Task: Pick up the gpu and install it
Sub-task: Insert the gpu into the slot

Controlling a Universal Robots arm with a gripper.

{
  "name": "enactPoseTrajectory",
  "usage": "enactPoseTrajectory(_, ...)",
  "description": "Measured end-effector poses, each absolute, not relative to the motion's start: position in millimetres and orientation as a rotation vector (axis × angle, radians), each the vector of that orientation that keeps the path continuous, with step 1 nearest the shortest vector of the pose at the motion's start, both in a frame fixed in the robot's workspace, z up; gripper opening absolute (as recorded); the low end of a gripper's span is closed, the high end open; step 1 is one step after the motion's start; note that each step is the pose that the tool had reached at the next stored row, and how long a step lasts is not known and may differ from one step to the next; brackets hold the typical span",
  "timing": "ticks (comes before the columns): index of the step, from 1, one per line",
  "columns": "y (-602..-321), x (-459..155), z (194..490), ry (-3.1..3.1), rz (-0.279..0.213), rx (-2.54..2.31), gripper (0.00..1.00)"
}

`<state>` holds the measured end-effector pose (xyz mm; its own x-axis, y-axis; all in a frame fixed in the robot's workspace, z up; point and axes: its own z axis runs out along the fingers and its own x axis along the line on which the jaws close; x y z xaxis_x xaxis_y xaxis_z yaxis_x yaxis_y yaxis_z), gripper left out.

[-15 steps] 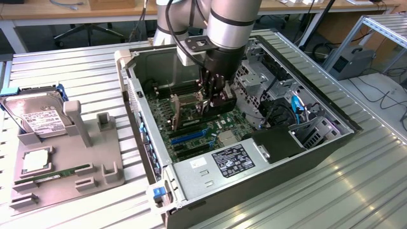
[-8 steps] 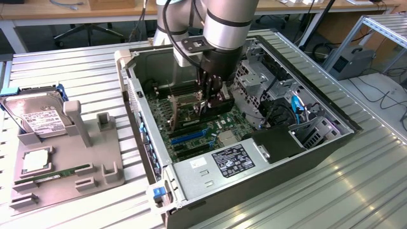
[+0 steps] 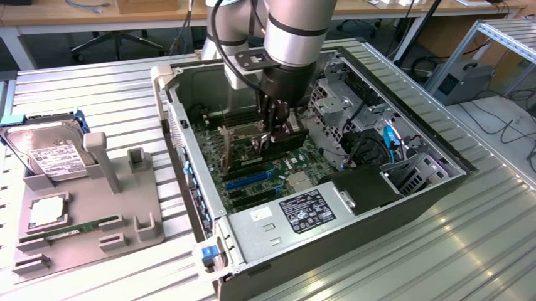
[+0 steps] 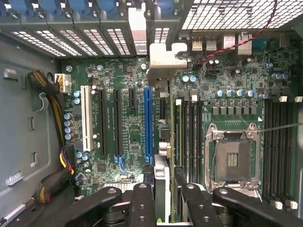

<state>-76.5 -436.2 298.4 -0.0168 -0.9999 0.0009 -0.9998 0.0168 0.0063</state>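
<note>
The arm reaches straight down into the open computer case point(image 3: 418, 182), its silver forearm and black wrist upright above the green motherboard point(image 3: 251, 169). The gripper point(image 3: 272, 135) sits low inside the case, just above the board, near the slots in its middle.

The jaws are closed on the gpu point(image 4: 162, 142), which they hold on edge. In the wrist view the card is seen from straight above, so it shows as a thin strip running away from the black fingers point(image 4: 142, 203) toward the rear wall of the case, with its silver bracket point(image 4: 165, 59) at the far end by the row of vented slot covers point(image 4: 94, 40). The card lies just beside the long blue slot point(image 4: 148, 123), between that slot and the black memory slots point(image 4: 187, 132). Whether its lower edge already touches the board cannot be told, because the card hides its own bottom edge.

In the exterior view the fingers cover only the middle of the card; much of it shows on both sides of them. The upper arm is cut off by the frame.

On the exterior view's left, a grey holder point(image 3: 84, 213) stands well apart from the case, carrying a hard drive point(image 3: 50, 153) and a narrow green memory stick point(image 3: 71, 231).
</note>
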Motion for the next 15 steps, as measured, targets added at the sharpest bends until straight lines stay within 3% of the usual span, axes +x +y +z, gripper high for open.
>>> enactPoseTrajectory(15,-437.4,-85.9,295.9,-2.236,-0.006,2.199,0.27)
